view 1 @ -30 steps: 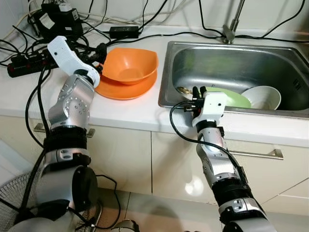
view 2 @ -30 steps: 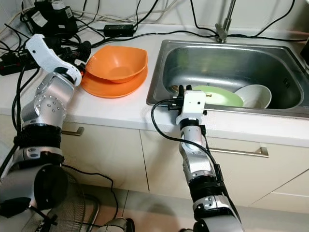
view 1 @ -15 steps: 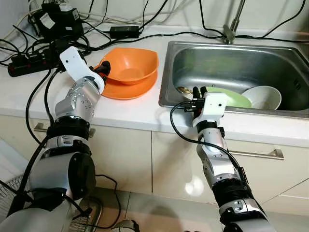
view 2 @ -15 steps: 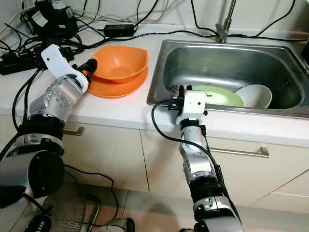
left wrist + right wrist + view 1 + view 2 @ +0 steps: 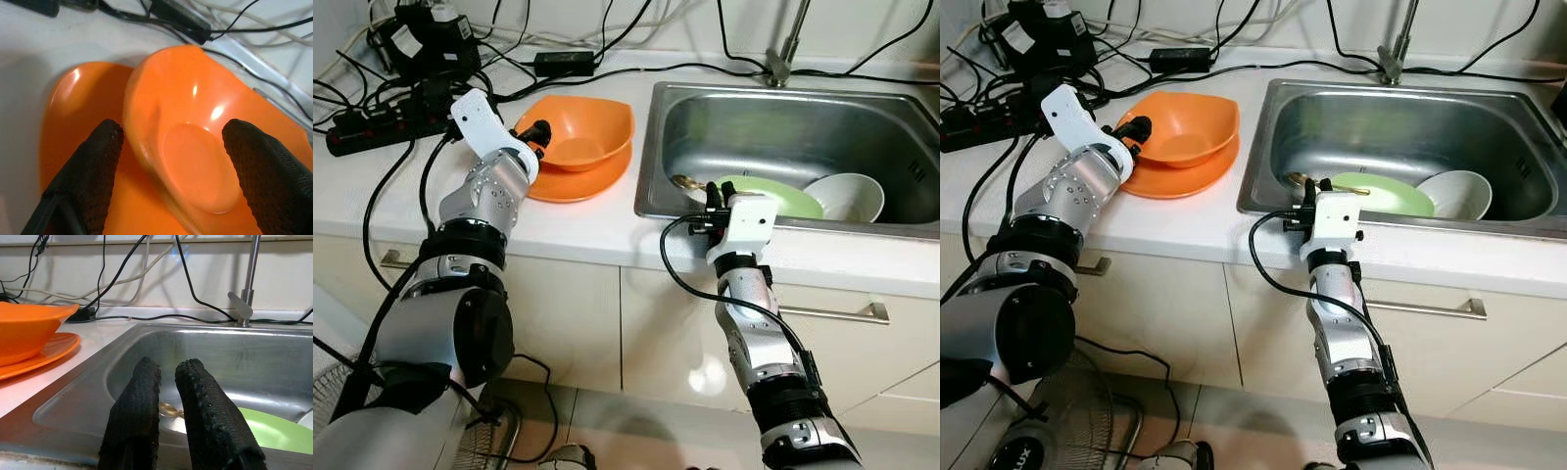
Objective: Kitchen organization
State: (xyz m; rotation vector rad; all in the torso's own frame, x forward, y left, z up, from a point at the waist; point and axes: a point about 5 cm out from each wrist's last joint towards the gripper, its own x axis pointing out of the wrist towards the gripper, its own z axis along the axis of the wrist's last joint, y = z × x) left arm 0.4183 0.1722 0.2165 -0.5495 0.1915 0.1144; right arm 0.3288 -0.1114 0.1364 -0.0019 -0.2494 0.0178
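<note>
Left wrist view: left end effector (image 5: 168, 161) is straddling, unclenched, the glossy orange plastic bowl (image 5: 195, 147) rim; the green plate (image 5: 773, 196) beside it is waiting in the steel sink (image 5: 783, 127), right end effector (image 5: 166, 396) nearly closed, empty.

White countertop (image 5: 578, 230), steel sink (image 5: 783, 127) with tap (image 5: 786, 44), cream cabinet doors (image 5: 568, 313), tangled black cables (image 5: 382, 93), glossy tiled floor (image 5: 636, 421)
</note>
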